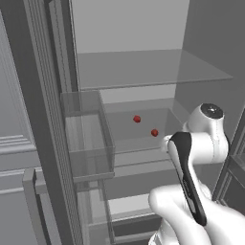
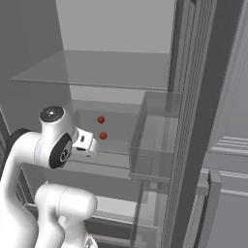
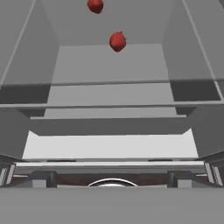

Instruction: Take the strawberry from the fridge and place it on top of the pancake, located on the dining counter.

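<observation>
Fridge [image 1: 143, 67] open | pale interior | glass shelf [image 1: 148, 69] above red fruits [image 1: 154, 132]

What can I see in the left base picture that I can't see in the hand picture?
The left base view gives you the white arm, the clear door bin and the upper glass shelf. The hand view gives you the gripper, open, its dark fingertips wide apart. Both have the fridge interior with the nearer red fruit and the farther red fruit.
</observation>
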Robot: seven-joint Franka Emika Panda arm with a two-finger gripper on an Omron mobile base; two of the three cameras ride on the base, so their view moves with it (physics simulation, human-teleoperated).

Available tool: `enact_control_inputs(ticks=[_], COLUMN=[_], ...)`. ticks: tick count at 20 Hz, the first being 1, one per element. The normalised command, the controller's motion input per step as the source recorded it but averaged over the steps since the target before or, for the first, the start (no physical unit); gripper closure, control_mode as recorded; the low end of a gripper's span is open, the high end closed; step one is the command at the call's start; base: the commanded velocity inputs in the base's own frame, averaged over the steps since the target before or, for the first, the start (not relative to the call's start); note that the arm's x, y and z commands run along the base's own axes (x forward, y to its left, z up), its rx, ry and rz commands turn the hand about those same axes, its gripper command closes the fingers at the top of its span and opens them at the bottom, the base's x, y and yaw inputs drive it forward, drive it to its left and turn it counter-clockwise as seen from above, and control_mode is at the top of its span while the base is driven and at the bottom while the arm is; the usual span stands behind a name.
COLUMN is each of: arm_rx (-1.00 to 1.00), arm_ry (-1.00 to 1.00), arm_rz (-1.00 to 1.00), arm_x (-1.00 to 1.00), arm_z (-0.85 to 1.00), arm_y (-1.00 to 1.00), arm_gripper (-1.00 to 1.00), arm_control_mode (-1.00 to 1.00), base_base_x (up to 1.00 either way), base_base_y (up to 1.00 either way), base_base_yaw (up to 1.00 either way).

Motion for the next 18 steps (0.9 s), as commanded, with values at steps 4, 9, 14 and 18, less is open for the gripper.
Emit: enact_control_inputs(ticks=[4, 9, 14, 18], arm_rx=[0.0, 0.0, 0.0, 0.0], arm_ry=[-0.01, 0.0, 0.0, 0.0], arm_rz=[-0.07, -0.06, -0.04, -0.01], arm_x=[0.33, 0.45, 0.57, 0.56], arm_z=[0.27, 0.03, -0.21, -0.18], arm_y=[0.0, 0.0, 0.0, 0.0], arm_gripper=[-1.0, -1.0, -1.0, -1.0], arm_control_mode=[-1.0, -1.0, -1.0, -1.0], base_base_x=[0.0, 0.0, 0.0, 0.0], base_base_y=[0.0, 0.0, 0.0, 0.0], base_base_yaw=[0.0, 0.0, 0.0, 0.0])
